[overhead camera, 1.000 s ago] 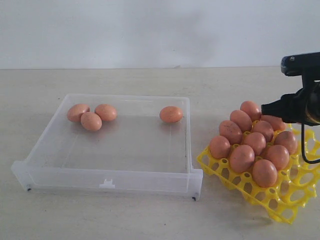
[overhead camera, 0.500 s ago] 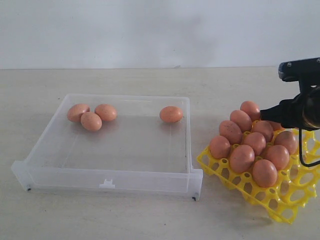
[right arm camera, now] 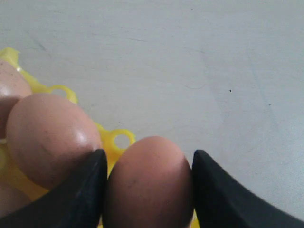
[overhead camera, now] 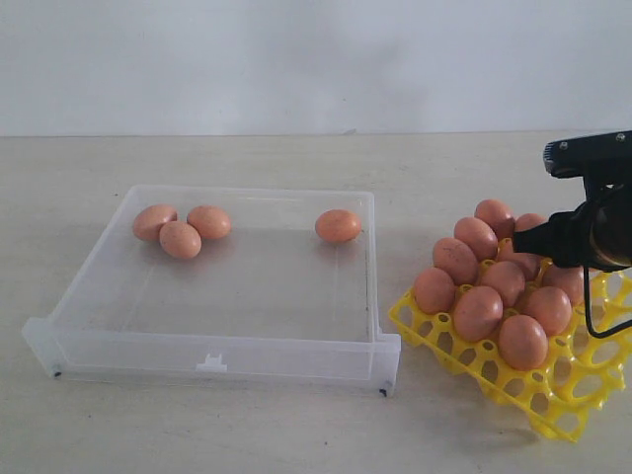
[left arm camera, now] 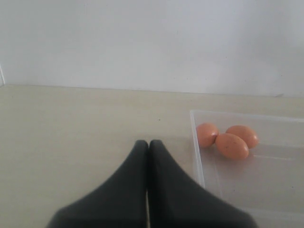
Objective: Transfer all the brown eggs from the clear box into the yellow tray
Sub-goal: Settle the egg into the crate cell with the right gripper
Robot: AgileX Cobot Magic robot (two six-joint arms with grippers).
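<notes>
My right gripper (right arm camera: 148,154) is shut on a brown egg (right arm camera: 149,185), one black finger on each side of it. In the exterior view this gripper (overhead camera: 533,242) hangs low over the back of the yellow tray (overhead camera: 553,397), where several brown eggs (overhead camera: 478,312) sit in cups. An egg (overhead camera: 530,223) in the tray shows just behind the fingers. The clear box (overhead camera: 212,348) holds three eggs (overhead camera: 181,240) bunched in its far left corner and one egg (overhead camera: 338,226) near its far right corner. My left gripper (left arm camera: 148,143) is shut and empty, held up off to the left of the box.
Box and tray rest side by side on a pale tabletop (overhead camera: 296,425), with a white wall (overhead camera: 296,59) behind. Bare table shows beyond the tray in the right wrist view. The left arm is out of the exterior view.
The right gripper has come down and slightly left with its egg, towards the back row of the tray. Nothing in the box has moved.
</notes>
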